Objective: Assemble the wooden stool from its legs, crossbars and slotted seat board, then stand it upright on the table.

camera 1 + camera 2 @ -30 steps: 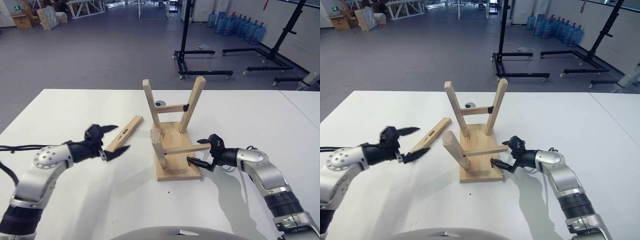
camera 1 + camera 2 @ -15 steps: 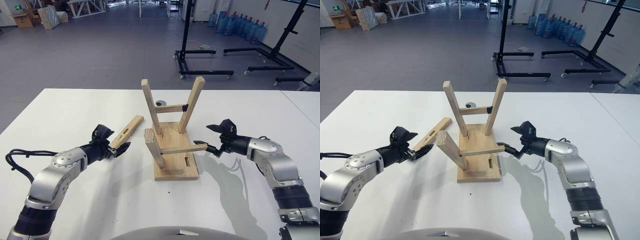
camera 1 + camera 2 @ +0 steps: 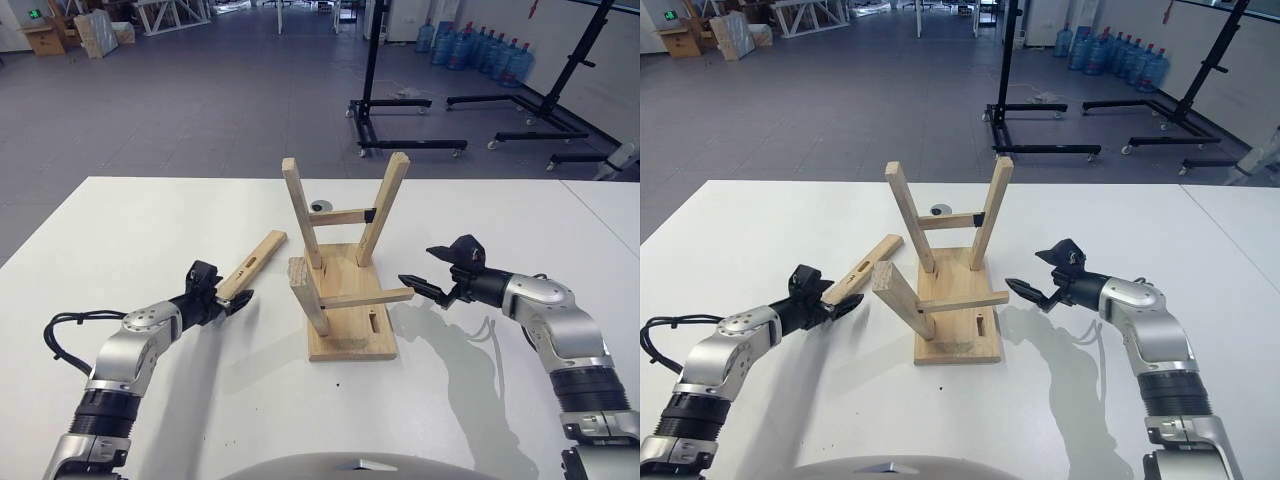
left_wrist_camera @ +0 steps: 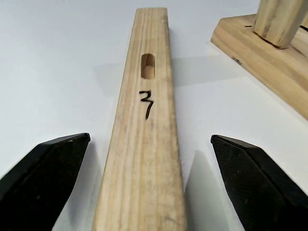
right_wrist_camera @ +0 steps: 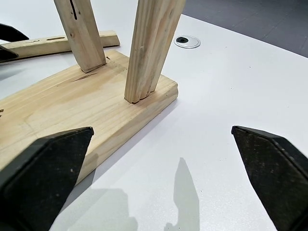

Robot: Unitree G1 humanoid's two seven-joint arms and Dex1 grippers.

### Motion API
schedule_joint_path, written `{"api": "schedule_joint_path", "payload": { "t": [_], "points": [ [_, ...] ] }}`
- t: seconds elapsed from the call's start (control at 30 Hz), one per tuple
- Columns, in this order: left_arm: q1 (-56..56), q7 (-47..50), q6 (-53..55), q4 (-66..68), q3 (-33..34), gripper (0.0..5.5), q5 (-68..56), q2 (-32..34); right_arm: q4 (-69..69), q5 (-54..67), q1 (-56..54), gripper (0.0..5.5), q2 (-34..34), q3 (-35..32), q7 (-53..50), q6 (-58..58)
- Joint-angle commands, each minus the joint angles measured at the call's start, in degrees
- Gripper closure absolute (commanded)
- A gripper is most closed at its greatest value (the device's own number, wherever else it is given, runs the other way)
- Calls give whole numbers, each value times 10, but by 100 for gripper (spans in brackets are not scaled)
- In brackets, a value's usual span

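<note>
The stool is seen upside down at the centre of the left eye view. Its seat board (image 3: 352, 338) lies flat on the table (image 3: 140, 215), with 3 legs seated in it and 2 crossbars fitted. The 4th, loose leg (image 3: 251, 262) lies left of centre.

The step in hand is judged to be the pickup of this leg. The left gripper (image 4: 150, 138) is spread, 1 finger on each side of the leg's near end and neither touching it. The right gripper (image 3: 421, 268) is also spread and empty, just right of the lower crossbar (image 3: 365, 297).

Next, the fingers are probably to be closed on the leg, which is then to be lifted, stood up and pushed into the free slot.

Compared with 1 s ago, the left gripper is lowered and advanced around the leg. The right gripper is drawn back from the board's edge.
</note>
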Motion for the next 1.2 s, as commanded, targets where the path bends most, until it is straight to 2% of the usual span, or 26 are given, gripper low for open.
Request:
{"api": "schedule_joint_path", "payload": {
  "t": [0.03, 0.1, 0.23, 0.7, 0.87, 1.0, 1.2],
  "points": [
    [1, -9, -15, 39, -4, 88, 13, -13, 0, -5, -1, 21, 1, 5, -1, -2],
    [4, -14, -17, 41, -8, 88, 13, -20, 0, -6, 0, 21, 2, 7, -2, -4],
    [6, -21, -25, 39, -15, 134, 24, -21, 2, -6, 1, 21, 3, 10, -2, -4],
    [-1, 5, 9, 51, -13, 344, 69, -4, 11, -9, 6, 21, 12, 19, -3, -9],
    [-1, 6, 7, 48, -12, 346, 76, -6, 11, -9, 9, 21, 13, 15, -5, -9],
    [-15, 11, 14, 17, 36, 346, 47, -2, 26, -3, -1, 21, 10, -1, -6, -13],
    [-75, 5, 72, -139, 192, 346, -65, 51, 133, 19, -85, 21, -9, -97, -62, -19]
  ]
}}
